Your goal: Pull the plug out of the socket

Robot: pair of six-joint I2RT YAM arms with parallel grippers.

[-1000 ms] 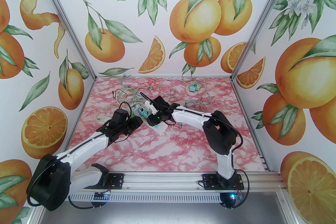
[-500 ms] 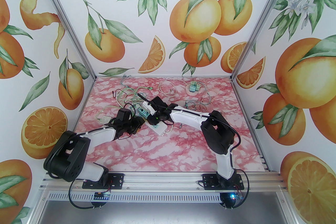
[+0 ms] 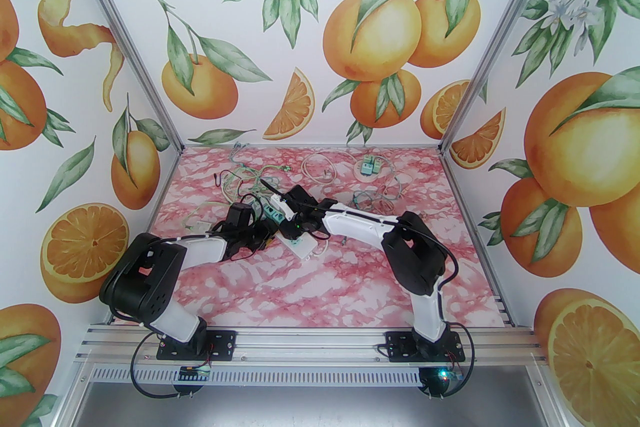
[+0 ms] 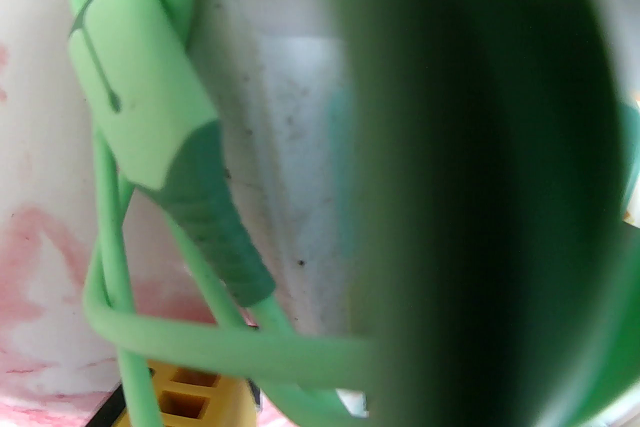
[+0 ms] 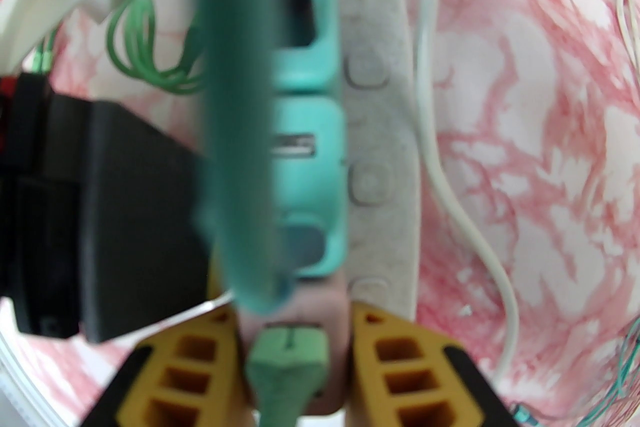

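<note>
- Two yellow fingers (image 5: pixel 400 365) of the right gripper (image 5: pixel 297 315) squeeze the pale socket block (image 5: pixel 336 365) holding the green plug (image 5: pixel 289 350).
- Cannot tell the left gripper (image 3: pixel 261 235) state.
- Plug seems light, stiff; pinch its body.

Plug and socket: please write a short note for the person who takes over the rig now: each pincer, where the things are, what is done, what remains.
Right pincer: shut on the pale block by the green plug, at the near end of the teal socket block.
Left pincer: down by the white strip; open or shut cannot be told. A light green connector and loose green cable lie close to it.
Done: pale block gripped.
Left to do: I cannot tell if the plug is seated or already out; pull it clear, probably with the left pincer steadying the strip.
</note>
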